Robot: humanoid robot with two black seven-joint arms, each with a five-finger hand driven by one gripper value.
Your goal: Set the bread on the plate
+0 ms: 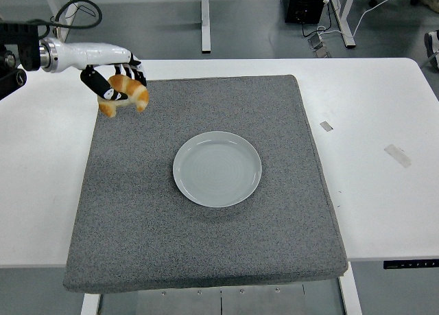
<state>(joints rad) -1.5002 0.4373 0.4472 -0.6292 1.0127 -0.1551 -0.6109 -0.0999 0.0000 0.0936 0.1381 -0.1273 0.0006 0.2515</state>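
Observation:
A golden croissant-shaped bread (127, 95) hangs in the air over the grey mat's far left corner, held in my left hand (114, 82), whose black-and-white fingers are curled around it. The left arm comes in from the upper left edge. A round pale plate (217, 169) lies bare in the middle of the mat, well to the right of and nearer than the bread. My right arm does not show.
The grey mat (206, 246) covers most of the white table (384, 191). Two small tape scraps (327, 126) (398, 156) lie on the table's right side. Desk legs and cables stand on the floor beyond the far edge.

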